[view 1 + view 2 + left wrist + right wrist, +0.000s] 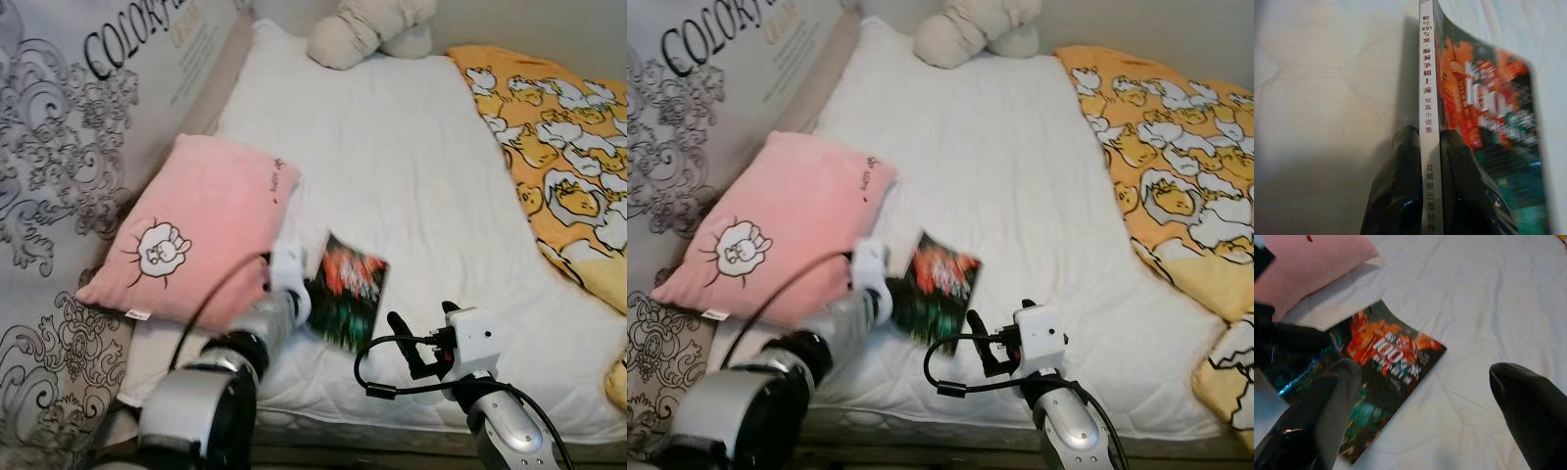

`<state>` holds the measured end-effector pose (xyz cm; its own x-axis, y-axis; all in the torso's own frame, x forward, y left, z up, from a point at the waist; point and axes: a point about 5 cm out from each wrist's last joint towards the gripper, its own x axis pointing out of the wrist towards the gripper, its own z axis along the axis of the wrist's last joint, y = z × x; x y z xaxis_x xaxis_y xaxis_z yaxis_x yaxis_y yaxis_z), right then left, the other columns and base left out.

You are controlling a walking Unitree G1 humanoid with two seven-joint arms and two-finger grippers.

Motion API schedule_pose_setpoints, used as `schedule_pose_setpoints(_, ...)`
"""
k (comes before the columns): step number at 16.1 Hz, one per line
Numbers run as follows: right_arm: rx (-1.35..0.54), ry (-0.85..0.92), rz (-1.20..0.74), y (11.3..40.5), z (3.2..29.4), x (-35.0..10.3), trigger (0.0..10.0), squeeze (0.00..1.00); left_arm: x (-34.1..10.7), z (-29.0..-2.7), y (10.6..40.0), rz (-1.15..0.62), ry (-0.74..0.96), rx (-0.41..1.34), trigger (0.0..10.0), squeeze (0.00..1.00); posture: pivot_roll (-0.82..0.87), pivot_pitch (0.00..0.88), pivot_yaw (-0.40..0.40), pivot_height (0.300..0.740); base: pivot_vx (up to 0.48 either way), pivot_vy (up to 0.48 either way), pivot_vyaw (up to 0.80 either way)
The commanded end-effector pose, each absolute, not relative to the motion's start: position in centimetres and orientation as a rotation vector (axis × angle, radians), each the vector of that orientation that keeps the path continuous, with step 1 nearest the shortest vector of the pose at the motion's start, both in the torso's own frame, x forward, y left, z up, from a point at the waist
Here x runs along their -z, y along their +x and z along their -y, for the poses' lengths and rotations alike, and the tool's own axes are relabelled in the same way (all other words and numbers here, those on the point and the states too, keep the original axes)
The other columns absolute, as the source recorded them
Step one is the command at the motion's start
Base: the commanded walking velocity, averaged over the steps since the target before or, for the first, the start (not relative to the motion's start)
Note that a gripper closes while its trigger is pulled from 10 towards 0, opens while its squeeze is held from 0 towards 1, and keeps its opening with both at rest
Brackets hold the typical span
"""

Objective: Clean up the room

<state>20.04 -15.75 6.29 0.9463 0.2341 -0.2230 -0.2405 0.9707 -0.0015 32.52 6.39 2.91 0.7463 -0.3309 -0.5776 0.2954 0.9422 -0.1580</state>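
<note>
The tidy-up looked barely begun. The left pincer (1422, 161) was pinching the spine of the book (348, 292) at the bed's (411, 176) near edge, beside the pink pillow (191, 230). The right pincer (1425, 396) hovered near, spread wide. Putting the book away remained.

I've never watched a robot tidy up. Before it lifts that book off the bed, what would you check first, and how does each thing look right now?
1. Left gripper shut on the dark paperback book with the orange and green cover: ok, its fingers clamp the spine.
2. Grip is deep enough: cannot tell.
3. Right gripper out of the way: ok, it is open and hovers apart from the book.
4. Pink plush pillow with the sheep picture clear of the book: cannot tell, it lies close beside it.
5. White quilted bedsheet not caught in the fingers: ok in the left wrist view.
</note>
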Motion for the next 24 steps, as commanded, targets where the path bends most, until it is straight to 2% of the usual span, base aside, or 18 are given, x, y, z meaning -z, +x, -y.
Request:
schedule_pose_setpoints(1,-0.229,-0.041,-0.245,19.9,16.2,-6.0,10.0,0.00,-3.0,-6.3,32.6,-0.614,0.097,0.376,10.0,0.00,-0.13,0.030,-0.087,0.728,0.000,0.000,0.00)
schedule_pose_setpoints(3,-0.229,-0.040,-0.246,19.9,16.2,-5.9,10.0,0.00,-3.3,-6.2,32.8,-0.606,0.077,0.367,10.0,0.00,-0.13,0.028,-0.083,0.728,0.000,0.000,0.00)
schedule_pose_setpoints(5,-0.224,-0.040,-0.245,19.9,16.2,-5.9,10.0,0.00,-4.5,-7.7,34.1,-0.578,-0.080,0.189,10.0,0.00,-0.13,0.016,-0.079,0.728,0.000,0.000,0.00)
schedule_pose_setpoints(7,-0.222,-0.043,-0.245,20.0,16.3,-5.8,10.0,0.00,-4.9,-8.8,34.6,-0.567,-0.184,0.083,10.0,0.00,-0.13,0.002,-0.077,0.728,0.000,0.000,0.00)
schedule_pose_setpoints(9,-0.222,-0.047,-0.250,20.0,16.4,-5.7,10.0,0.00,-4.8,-9.8,34.6,-0.563,-0.203,0.010,10.0,0.00,-0.13,0.000,-0.078,0.728,0.000,0.000,0.00)
schedule_pose_setpoints(11,-0.226,-0.050,-0.254,20.1,16.6,-5.6,10.0,0.00,-4.7,-9.8,34.6,-0.565,-0.155,0.024,10.0,0.00,-0.12,0.000,-0.081,0.728,0.000,0.000,0.00)
schedule_pose_setpoints(12,-0.229,-0.051,-0.256,20.2,16.6,-5.5,10.0,0.00,-4.5,-9.6,34.4,-0.577,-0.120,0.052,10.0,0.27,-0.12,0.000,-0.084,0.728,0.000,0.000,0.00)
schedule_pose_setpoints(13,-0.234,-0.052,-0.257,20.3,16.5,-5.5,10.0,0.00,-4.5,-9.7,34.5,-0.573,-0.086,0.059,10.0,0.91,-0.12,0.000,-0.084,0.728,0.000,0.000,0.00)
schedule_pose_setpoints(14,-0.237,-0.053,-0.256,20.4,16.5,-5.5,10.0,0.00,-4.8,-9.8,34.7,-0.562,-0.058,0.058,10.0,1.00,-0.11,0.000,-0.085,0.728,0.000,0.000,0.00)
schedule_pose_setpoints(17,-0.238,-0.054,-0.255,20.6,16.5,-5.5,10.0,0.00,-5.5,-10.3,35.2,-0.535,-0.019,0.042,10.0,1.00,-0.11,0.000,-0.086,0.728,0.000,0.000,0.00)
schedule_pose_setpoints(18,-0.237,-0.054,-0.258,20.7,16.5,-5.3,10.0,0.00,-6.4,-10.6,35.9,-0.478,0.100,0.056,10.0,1.00,-0.11,0.000,-0.083,0.728,0.000,0.000,0.00)
schedule_pose_setpoints(22,-0.232,-0.051,-0.267,20.8,16.6,-5.0,10.0,0.00,-8.4,-10.3,36.9,-0.361,0.321,0.122,10.0,1.00,-0.09,0.000,-0.081,0.728,0.000,0.000,0.00)
schedule_pose_setpoints(24,-0.234,-0.050,-0.265,21.0,16.4,-4.8,10.0,0.00,-10.0,-9.9,37.7,-0.279,0.381,0.151,10.0,1.00,-0.09,0.000,-0.072,0.728,0.000,0.000,0.00)
